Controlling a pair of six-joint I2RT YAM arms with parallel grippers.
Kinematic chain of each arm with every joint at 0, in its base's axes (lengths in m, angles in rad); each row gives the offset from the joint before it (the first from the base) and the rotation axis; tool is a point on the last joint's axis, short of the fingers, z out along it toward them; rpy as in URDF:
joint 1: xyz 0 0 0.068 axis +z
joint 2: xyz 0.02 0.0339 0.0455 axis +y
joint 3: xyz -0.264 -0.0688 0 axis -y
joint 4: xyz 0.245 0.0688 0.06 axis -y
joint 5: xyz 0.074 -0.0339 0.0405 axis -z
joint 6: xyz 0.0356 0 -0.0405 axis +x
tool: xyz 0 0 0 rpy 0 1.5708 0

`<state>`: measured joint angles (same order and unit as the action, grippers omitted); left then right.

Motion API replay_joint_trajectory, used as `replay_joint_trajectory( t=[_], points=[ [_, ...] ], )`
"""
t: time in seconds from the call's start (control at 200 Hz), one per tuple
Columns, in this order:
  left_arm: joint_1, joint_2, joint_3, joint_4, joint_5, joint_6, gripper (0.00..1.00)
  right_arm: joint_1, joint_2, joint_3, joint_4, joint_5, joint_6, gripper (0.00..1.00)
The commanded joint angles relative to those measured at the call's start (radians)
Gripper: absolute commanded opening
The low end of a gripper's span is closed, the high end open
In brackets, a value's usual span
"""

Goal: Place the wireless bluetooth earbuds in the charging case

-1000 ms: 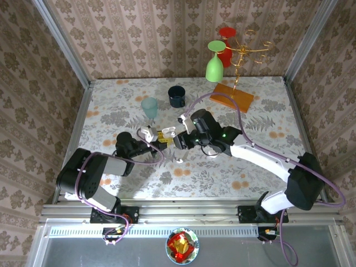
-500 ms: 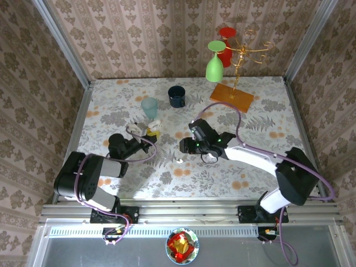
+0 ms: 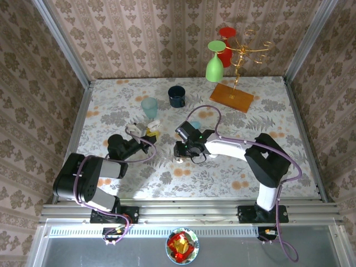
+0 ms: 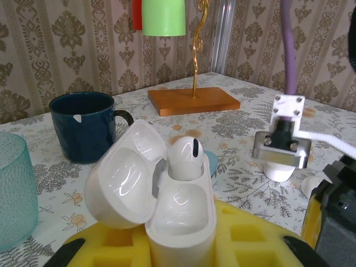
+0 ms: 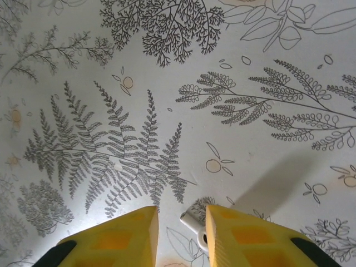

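Left fingers (image 4: 245,231): closed on the case (image 4: 181,222), yellow pads pressing both of its sides and holding it up off the surface (image 5: 167,83).
Case: upright with its lid swung open to the left in the left wrist view.
Seated earbud (image 4: 185,158): stood in one well of the case, its rounded head rising above the rim.
Right fingers (image 5: 136,233): tips down at the surface with a narrow gap between them, not clamped.
Loose earbud (image 5: 193,222): lay on the surface in that gap, touching one finger and clear of the other. From above it showed as a small white spot (image 3: 179,161) near mid-surface, right of the case.
Mug (image 4: 83,125): dark blue, upright behind the case, handle to the right in the left wrist view.
Cup (image 4: 14,189): teal and see-through, left of the mug.
Stand (image 4: 193,100): a wooden base with a gold stem at the back of the surface, right of centre.
Green glass (image 4: 163,16): hung upside down from the stand.
Red glass (image 3: 225,36): hung behind the green one.
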<state>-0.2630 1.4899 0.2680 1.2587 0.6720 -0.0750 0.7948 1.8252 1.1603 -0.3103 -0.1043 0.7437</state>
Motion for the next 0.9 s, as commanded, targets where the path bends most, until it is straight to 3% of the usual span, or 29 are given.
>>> replay_joint_trajectory(
  t=[0.0, 0.27, 0.515, 0.895],
  points=[
    [0.010, -0.021, -0.010, 0.030, -0.002, -0.003, 0.00, 0.010, 0.045, 0.046, -0.095, 0.017, -0.047, 0.29],
    [0.011, -0.014, -0.008, 0.029, 0.003, -0.004, 0.00, 0.010, 0.091, 0.063, -0.128, -0.011, -0.081, 0.26],
    [0.014, -0.013, -0.009, 0.030, -0.001, -0.001, 0.00, 0.011, 0.073, 0.068, -0.139, -0.004, -0.094, 0.12],
    [0.020, -0.018, -0.017, 0.030, -0.015, 0.001, 0.00, 0.006, 0.051, 0.103, -0.106, 0.097, -0.230, 0.12]
  ],
)
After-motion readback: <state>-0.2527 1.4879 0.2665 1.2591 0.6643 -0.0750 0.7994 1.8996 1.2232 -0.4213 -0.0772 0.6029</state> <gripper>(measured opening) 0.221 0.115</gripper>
